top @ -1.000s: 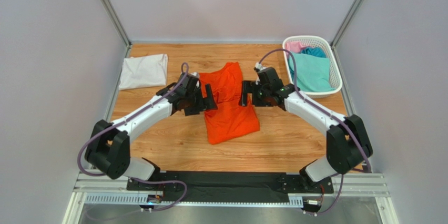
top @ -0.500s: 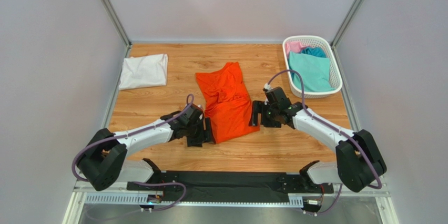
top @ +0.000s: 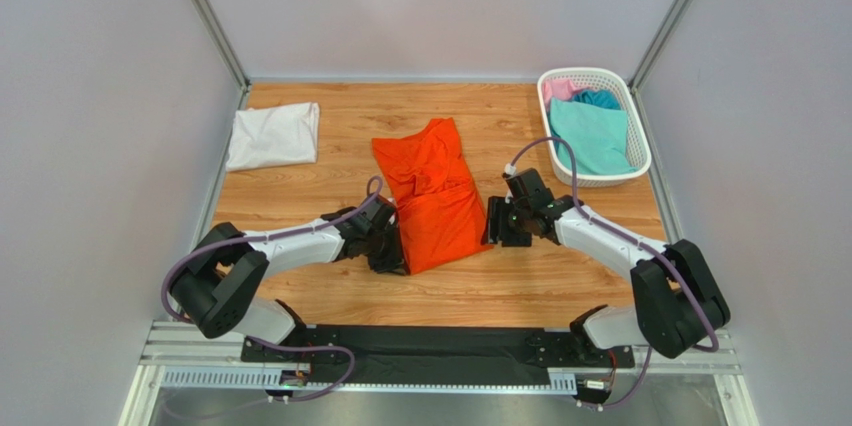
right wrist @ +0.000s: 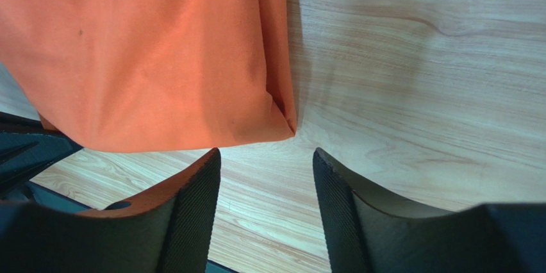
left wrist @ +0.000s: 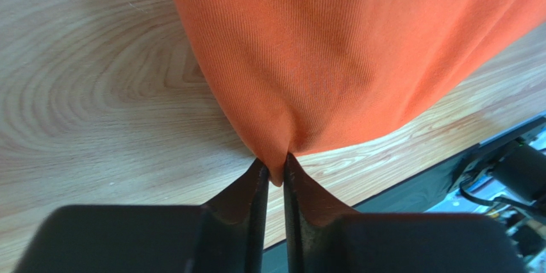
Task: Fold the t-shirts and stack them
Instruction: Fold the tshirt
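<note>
The bright orange t-shirt lies partly folded in the middle of the wooden table. My left gripper is at its near left corner. In the left wrist view the left gripper is shut on a pinch of the orange t-shirt. My right gripper sits at the shirt's near right corner. In the right wrist view the right gripper is open over bare wood, and the corner of the orange t-shirt lies just ahead of its fingertips, not touched. A folded white t-shirt rests at the far left.
A white lattice basket at the far right holds a teal t-shirt, a pink one and a blue one. Grey walls enclose the table on three sides. The black base rail runs along the near edge.
Both arms have come down from the shirt's middle to its near corners. The left jaws have shut on the orange cloth, and the right jaws have narrowed but still stand apart.
</note>
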Robot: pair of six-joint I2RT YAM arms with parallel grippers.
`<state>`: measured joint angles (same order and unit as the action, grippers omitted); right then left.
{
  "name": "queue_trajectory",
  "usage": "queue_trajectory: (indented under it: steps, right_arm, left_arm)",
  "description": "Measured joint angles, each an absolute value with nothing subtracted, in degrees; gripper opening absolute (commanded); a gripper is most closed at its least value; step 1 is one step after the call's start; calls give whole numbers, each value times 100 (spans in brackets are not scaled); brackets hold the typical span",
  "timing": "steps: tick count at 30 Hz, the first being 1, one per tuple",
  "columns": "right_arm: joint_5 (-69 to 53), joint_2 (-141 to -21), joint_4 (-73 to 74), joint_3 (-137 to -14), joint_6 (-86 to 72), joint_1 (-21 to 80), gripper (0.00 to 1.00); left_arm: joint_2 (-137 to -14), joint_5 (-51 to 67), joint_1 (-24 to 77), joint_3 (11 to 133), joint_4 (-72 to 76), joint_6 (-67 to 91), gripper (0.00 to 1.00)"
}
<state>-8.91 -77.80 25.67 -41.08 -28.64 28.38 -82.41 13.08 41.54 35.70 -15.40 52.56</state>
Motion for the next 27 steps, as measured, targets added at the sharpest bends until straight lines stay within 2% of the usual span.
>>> queue_trajectory:
  steps: [3, 7, 8, 9, 15, 18, 21, 27]
  right_arm:
    - [-969, -7966, 2495, -4108, -2858, 2812, 49]
    - [-1068, -8276, 2338, -4108, -2847, 2792, 48]
    - [-1087, -8353, 2296, -4108, -2842, 2790, 46]
    - [-1146, -8399, 2246, -4117, -2842, 2783, 46]
    - [-1328, -8554, 2016, -4088, -2842, 2777, 15]
    - [-1483, -8501, 1914, -3948, -2867, 2768, 7]
    - [-1573, -8250, 1925, -3721, -2871, 2766, 4]
    - [-1745, -7116, 2596, -3299, -2871, 2814, 5]
  left_arm:
    - [-8298, 1337, 4154, 3579, -1507, 5260, 12]
    - [-8320, 1350, 4154, 3581, -1479, 5262, 6]
    - [-8322, 1356, 4154, 3581, -1472, 5260, 0]
    - [-8324, 1358, 4154, 3583, -1470, 5262, 0]
    - [-8331, 1376, 4154, 3586, -1452, 5264, 0]
    - [-8309, 1378, 4163, 3564, -1437, 5273, 0]
    - [-8123, 1343, 4241, 3404, -1428, 5345, 0]
    - [-7443, 1304, 4624, 3081, -1704, 5561, 0]
